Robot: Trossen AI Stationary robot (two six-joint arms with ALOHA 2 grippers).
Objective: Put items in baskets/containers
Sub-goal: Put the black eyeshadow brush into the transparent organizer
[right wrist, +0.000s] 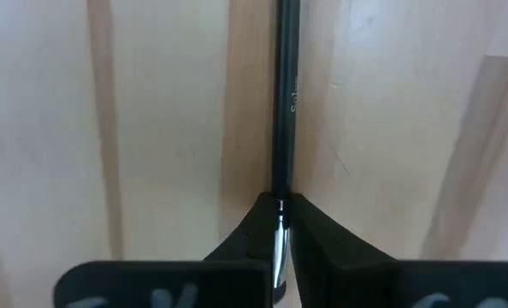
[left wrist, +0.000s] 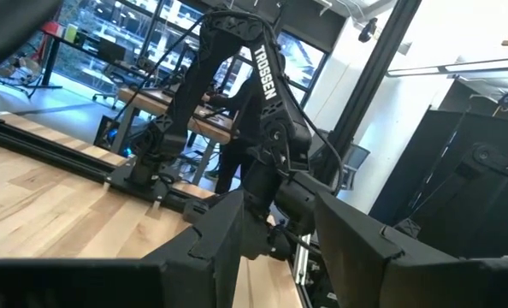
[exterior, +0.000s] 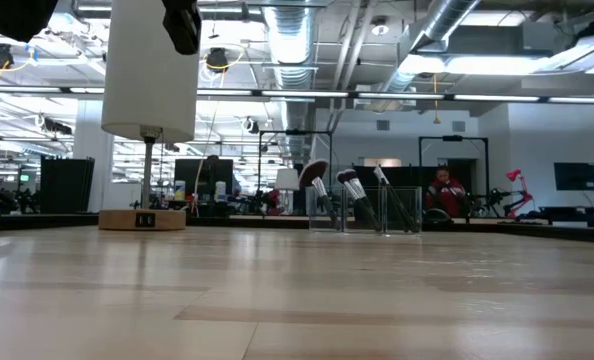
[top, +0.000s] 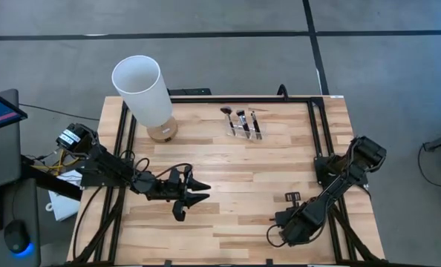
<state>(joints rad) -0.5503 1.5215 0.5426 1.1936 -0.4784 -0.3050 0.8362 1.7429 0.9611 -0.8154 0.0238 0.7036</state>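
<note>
Right gripper pinching a makeup brush on the table, lower right of the overhead frame

The right gripper [right wrist: 280, 224] points down at the wooden table [top: 235, 167], its fingers closed narrowly on the thin dark handle of a makeup brush [right wrist: 286, 94] lying flat along the boards. The left gripper [top: 192, 194] hangs at lower centre-left, jaws apart with nothing between them. The clear brush holder [top: 242, 127] stands at upper centre near the far edge with three brushes [exterior: 355, 197] leaning in it; the tall white cylinder [top: 142, 90] on a wooden base stands well apart at upper left
</note>
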